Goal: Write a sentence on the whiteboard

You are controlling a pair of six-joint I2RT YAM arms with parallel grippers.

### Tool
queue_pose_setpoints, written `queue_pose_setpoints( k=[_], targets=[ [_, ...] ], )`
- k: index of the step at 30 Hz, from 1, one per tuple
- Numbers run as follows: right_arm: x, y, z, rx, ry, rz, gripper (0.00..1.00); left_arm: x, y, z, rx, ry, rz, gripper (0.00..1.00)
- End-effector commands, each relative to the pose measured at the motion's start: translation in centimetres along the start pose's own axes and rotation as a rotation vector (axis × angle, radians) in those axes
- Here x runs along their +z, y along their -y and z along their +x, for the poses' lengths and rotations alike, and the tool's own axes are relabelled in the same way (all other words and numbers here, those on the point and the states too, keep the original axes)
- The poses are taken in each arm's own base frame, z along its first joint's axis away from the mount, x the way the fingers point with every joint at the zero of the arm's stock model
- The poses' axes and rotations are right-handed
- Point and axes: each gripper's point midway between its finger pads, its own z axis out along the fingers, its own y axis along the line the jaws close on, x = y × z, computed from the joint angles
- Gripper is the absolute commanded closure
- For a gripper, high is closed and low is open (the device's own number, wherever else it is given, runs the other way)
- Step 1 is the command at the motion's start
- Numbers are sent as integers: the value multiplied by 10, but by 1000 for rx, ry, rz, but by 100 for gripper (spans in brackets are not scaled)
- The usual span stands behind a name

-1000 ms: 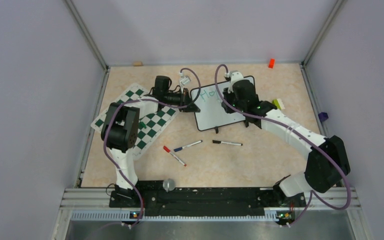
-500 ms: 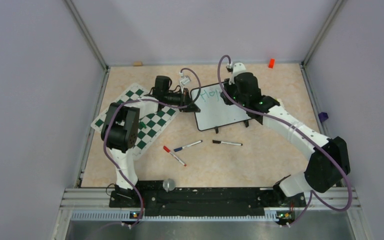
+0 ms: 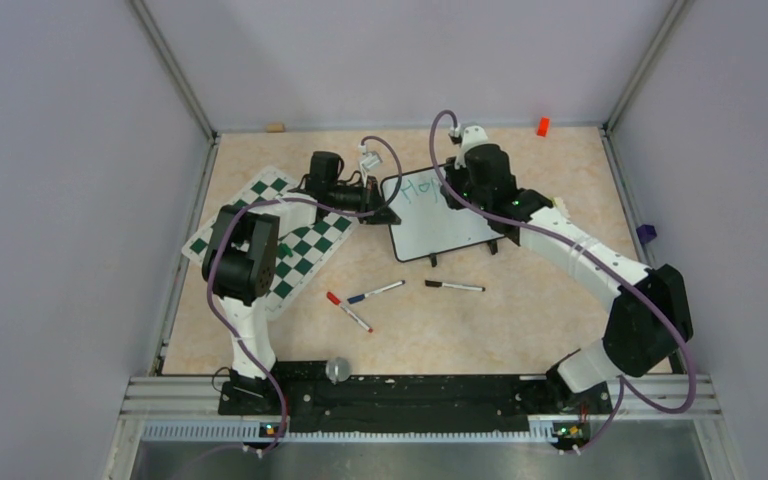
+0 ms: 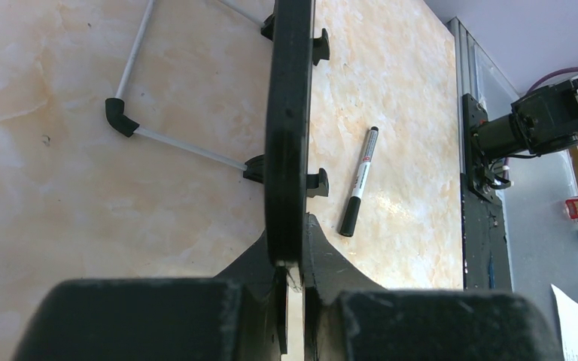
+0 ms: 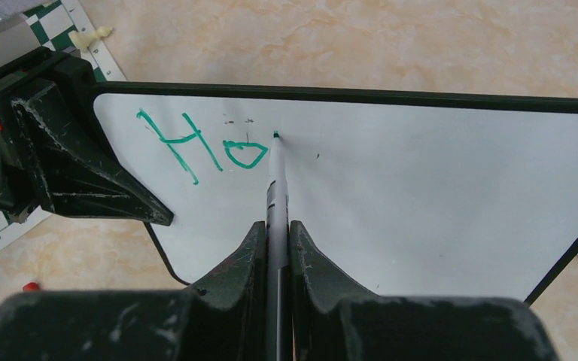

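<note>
The right gripper (image 5: 275,229) pinches a green marker (image 5: 277,177) whose tip touches the whiteboard (image 5: 436,173) just right of the green "Ho", where a third letter is begun. The left gripper (image 4: 290,244) is clamped on the board's left edge. White and black-framed, the board stands propped, long side left-right.

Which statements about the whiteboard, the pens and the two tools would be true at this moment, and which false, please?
1. The right tool grips a green marker whose tip is at the whiteboard. True.
2. The writing reads "Hope". False: only "Ho" and the start of a third letter are there.
3. The left tool clamps the whiteboard's edge. True.
4. Four loose pens lie in front of the whiteboard. False: there are three, a black pen, a blue-capped pen and a red-capped pen.
</note>
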Motion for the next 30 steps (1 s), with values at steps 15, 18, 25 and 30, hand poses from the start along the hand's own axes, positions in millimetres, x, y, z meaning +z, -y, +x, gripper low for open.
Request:
queue_pose_setpoints(
  k=[15,18,25,30],
  targets=[
    [1,24,-10,20,47,124,100,12,6,30,-29,-75,8,100],
    [0,23,-6,15,38,113,100,12,6,30,-29,-76,7,100],
    [-1,22,5,2,7,99,100,12,6,30,-29,-75,8,100],
    [-2,19,11,2,-9,79,100,11,7,34,-56,-89,8,100]
  ],
)
